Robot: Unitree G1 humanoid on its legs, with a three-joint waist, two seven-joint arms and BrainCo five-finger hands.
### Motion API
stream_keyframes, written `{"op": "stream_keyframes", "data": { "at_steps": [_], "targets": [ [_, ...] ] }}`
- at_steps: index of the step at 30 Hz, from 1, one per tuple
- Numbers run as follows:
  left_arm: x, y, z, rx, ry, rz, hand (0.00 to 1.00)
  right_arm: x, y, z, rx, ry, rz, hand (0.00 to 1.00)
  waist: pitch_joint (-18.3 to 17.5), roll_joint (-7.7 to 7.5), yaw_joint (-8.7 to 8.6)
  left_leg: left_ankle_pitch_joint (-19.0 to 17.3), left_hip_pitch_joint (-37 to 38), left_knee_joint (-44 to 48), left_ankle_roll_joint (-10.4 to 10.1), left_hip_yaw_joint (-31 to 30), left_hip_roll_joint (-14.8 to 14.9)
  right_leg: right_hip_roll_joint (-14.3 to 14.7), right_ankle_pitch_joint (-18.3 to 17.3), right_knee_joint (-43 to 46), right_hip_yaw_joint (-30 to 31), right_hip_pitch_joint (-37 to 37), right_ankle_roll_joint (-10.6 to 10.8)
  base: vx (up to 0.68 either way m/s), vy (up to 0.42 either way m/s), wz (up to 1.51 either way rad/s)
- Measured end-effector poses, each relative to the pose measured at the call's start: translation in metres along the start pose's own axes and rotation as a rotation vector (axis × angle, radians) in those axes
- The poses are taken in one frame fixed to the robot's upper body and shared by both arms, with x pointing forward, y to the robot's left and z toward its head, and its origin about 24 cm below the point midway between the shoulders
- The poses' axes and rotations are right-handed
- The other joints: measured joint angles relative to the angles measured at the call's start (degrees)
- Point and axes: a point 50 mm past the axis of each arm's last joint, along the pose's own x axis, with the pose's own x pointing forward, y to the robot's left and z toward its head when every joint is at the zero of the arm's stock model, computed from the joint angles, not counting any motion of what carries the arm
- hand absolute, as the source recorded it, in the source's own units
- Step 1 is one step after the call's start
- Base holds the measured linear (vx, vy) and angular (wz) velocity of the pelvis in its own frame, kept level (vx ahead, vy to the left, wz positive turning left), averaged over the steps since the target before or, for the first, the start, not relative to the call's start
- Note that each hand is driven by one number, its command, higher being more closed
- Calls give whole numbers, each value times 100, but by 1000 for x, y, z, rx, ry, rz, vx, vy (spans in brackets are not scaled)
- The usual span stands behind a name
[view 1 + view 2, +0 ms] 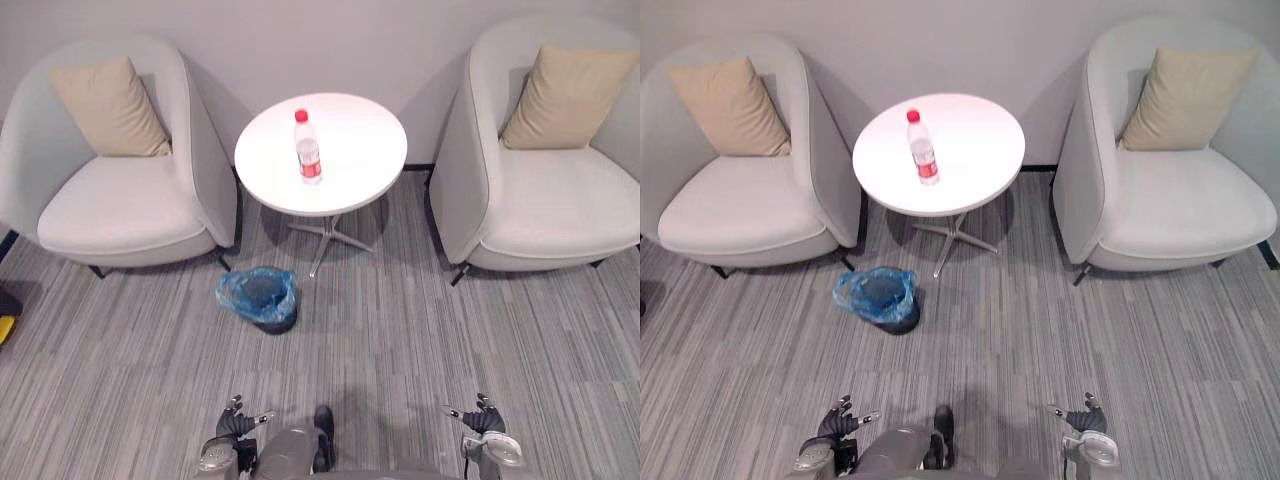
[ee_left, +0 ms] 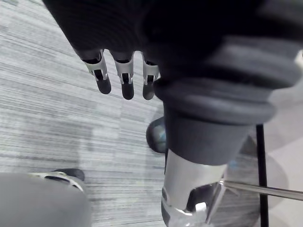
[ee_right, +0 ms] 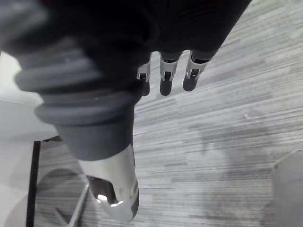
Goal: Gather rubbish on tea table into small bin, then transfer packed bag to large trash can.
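Note:
A clear plastic bottle [image 1: 308, 149] with a red cap and red label stands upright near the middle of the round white tea table [image 1: 350, 175]. On the carpet in front of the table's left side sits a small dark bin [image 1: 262, 299] lined with a blue bag. My left hand [image 1: 236, 418] hangs low at the bottom of the view, fingers [image 2: 124, 81] relaxed and empty. My right hand [image 1: 482, 419] hangs low at the bottom right, fingers [image 3: 165, 78] also relaxed and empty. Both hands are far from the table and the bin.
Two pale armchairs flank the table, the left one [image 1: 110, 200] and the right one [image 1: 545, 200], each with a beige cushion. The table stands on a metal star foot [image 1: 325, 232]. Grey striped carpet lies between me and the bin.

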Motion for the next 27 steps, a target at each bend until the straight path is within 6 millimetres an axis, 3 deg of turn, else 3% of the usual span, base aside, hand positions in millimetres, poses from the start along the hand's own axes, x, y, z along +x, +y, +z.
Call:
{"op": "stream_keyframes", "data": {
  "at_steps": [2,4,6,7,8,10,13,14,15,17,19,21,22,23,26,27],
  "targets": [
    [1,1,3,-4,-7,2,0,0,1,1,-3,-3,6,0,1,12,-181,-50,416,-203,36,-254,24,50,-273,-307,-440,-536,-465,464,-50,56],
    [1,-2,2,-20,-5,-3,0,2,2,5,-2,-14,15,0,41,81,-273,-69,620,-285,4,-400,138,207,-287,-991,-442,-867,-498,388,-144,52],
    [0,-6,2,-34,-3,-12,0,2,2,6,-2,-16,16,0,80,170,-303,-181,801,-297,-176,-587,339,503,-83,-2316,-186,-945,-450,337,-195,55],
    [0,-4,1,-29,-4,-8,0,0,0,-1,-3,3,14,0,58,53,-304,-319,859,-284,-380,-672,311,554,716,-3294,104,-887,-477,322,-219,55],
    [0,-9,-3,-34,16,-17,0,0,-7,-7,-11,30,-7,0,12,151,-284,-508,935,-237,-524,-862,491,701,1055,-3175,62,-833,-719,319,-240,40],
    [-2,-9,-8,-53,31,-9,0,1,-8,-4,-5,25,-9,0,-34,219,-284,-579,930,-78,-632,-887,661,810,751,-3056,-109,-812,-828,309,-265,28],
    [-1,-16,-4,-82,22,-19,0,-3,-4,-12,7,39,-4,0,-15,224,-306,-593,455,1332,-701,-931,888,816,502,-3131,-466,-365,-1019,271,-253,61],
    [-1,-22,0,-92,5,-33,0,-6,-3,-16,10,41,0,0,21,227,-282,-443,2,2482,-926,-864,1046,855,414,-3252,-615,-19,-1078,237,-209,51],
    [-3,-25,0,-98,-3,-41,0,-9,1,-15,19,20,14,0,45,231,-272,-456,-421,3559,-968,-662,1315,938,280,-3362,-735,296,-1235,219,-174,36],
    [-4,-24,0,-100,-6,-39,0,-10,7,-10,38,-3,26,0,44,243,-256,-510,-785,3948,-890,-351,1519,974,242,-3571,-790,629,-1248,225,-112,7],
    [-3,-25,5,-102,-24,-42,0,-10,9,-7,57,-15,26,0,43,245,-225,-567,-1020,3476,-791,-122,1528,952,284,-3782,-804,776,-1181,217,-17,2],
    [-2,-29,8,-96,-31,-56,0,-10,7,-8,94,-5,10,0,32,262,-140,-411,-1043,1784,-812,125,1298,866,317,-3968,-846,947,-1091,266,70,10],
    [-3,-30,8,-95,-29,-58,0,-10,5,-9,94,-1,4,0,17,287,-142,-210,-1004,1329,-805,122,1220,867,298,-3997,-874,977,-1057,361,141,17],
    [-3,-30,5,-86,-18,-60,0,-10,1,-12,86,11,-13,0,-37,449,-135,722,-867,526,-532,7,1121,961,210,-4025,-838,1039,-904,284,112,9],
    [-1,-20,4,-62,-7,-40,0,-8,7,-14,88,34,-3,0,-36,55,-133,666,-664,305,-405,90,780,623,116,-4124,-622,1172,-686,262,98,12],
    [-1,-20,4,-62,-6,-40,0,-7,6,-10,85,22,-4,0,-38,26,-127,568,-634,309,-364,127,685,514,65,-4034,-580,1152,-614,292,159,2]
  ]
}}
